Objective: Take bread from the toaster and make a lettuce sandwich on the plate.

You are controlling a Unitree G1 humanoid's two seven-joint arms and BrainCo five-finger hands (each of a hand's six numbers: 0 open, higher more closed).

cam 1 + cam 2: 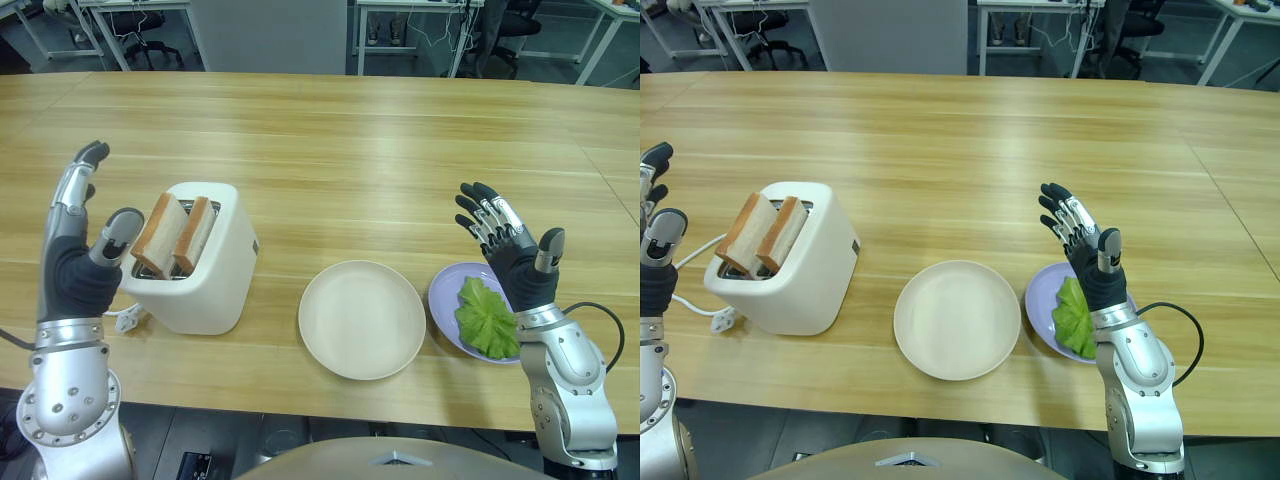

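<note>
A white toaster (205,270) stands at the left of the wooden table with two bread slices (175,234) poking out of its slots. An empty cream plate (362,318) lies in the middle near the front edge. Right of it a lavender plate (446,290) carries a lettuce leaf (486,318). My left hand (78,250) is raised just left of the toaster, open, its thumb close to the nearer slice. My right hand (508,245) is held up open above the lettuce plate, holding nothing.
A white power cord and plug (130,319) lie at the toaster's left foot. The far table half (340,130) is bare wood. Office desks and chairs (140,40) stand beyond the table.
</note>
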